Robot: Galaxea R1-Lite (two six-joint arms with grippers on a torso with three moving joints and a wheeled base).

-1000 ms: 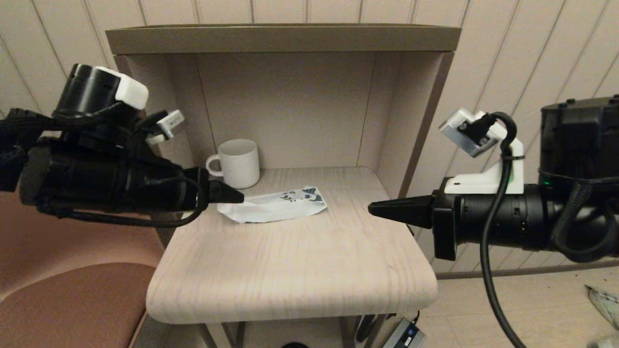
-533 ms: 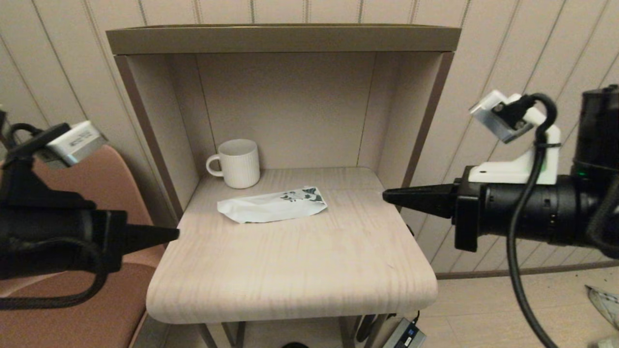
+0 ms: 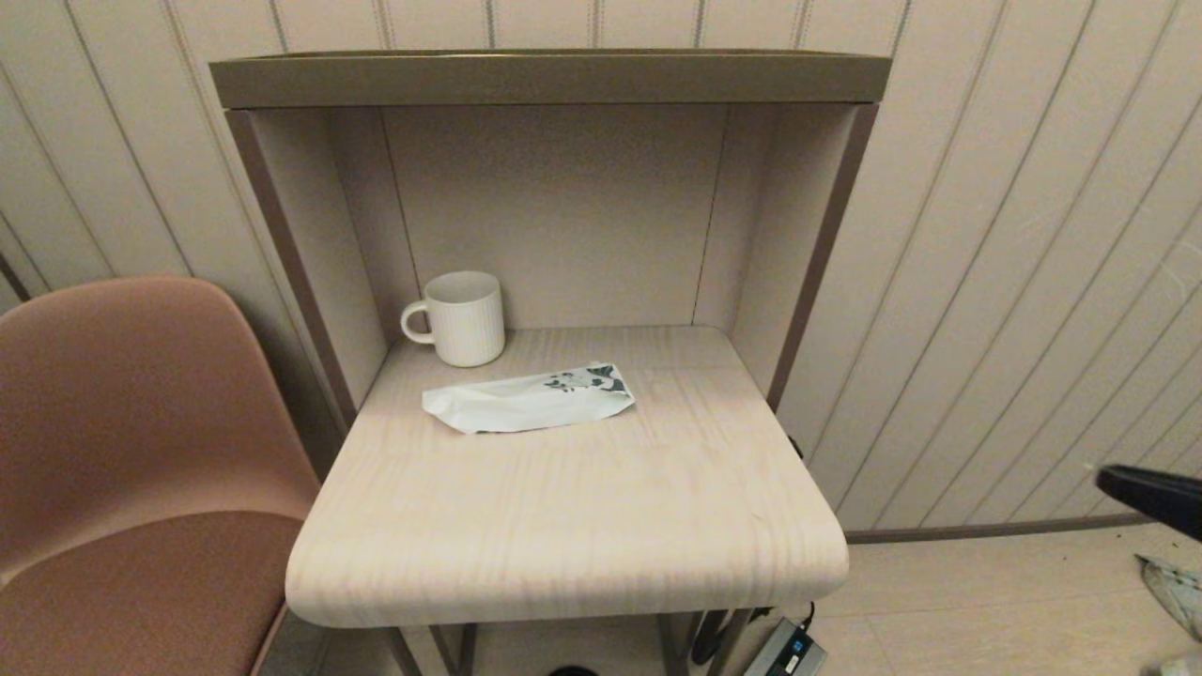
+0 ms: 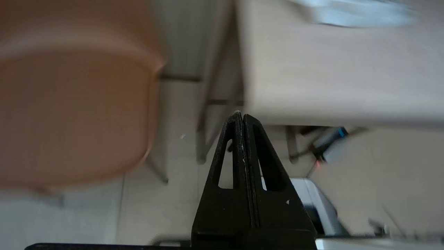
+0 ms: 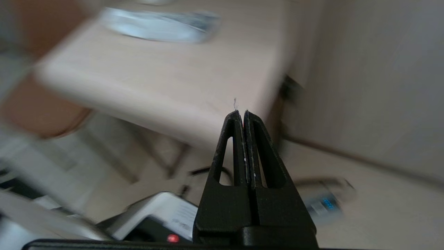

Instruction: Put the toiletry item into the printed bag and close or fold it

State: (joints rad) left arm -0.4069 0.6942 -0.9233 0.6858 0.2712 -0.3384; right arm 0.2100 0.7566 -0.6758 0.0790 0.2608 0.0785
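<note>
The printed bag (image 3: 531,399) lies flat on the wooden table (image 3: 563,507), its leaf-print end pointing right; it also shows blurred in the left wrist view (image 4: 350,15) and the right wrist view (image 5: 159,25). No white squeeze tube is visible anywhere. My left gripper (image 4: 240,116) is shut and empty, beside the table's left front edge, out of the head view. My right gripper (image 5: 241,114) is shut and empty, off the table's right side; only its tip (image 3: 1113,481) reaches into the head view.
A white ribbed mug (image 3: 462,317) stands at the back left inside the open shelf cabinet (image 3: 549,80). A brown chair (image 3: 122,441) stands left of the table. A power adapter (image 3: 789,650) and cables lie on the floor under the table.
Both arms pulled back from the table. The left arm has left the head view; only the right gripper's tip remains at the right edge. The bag has not moved.
</note>
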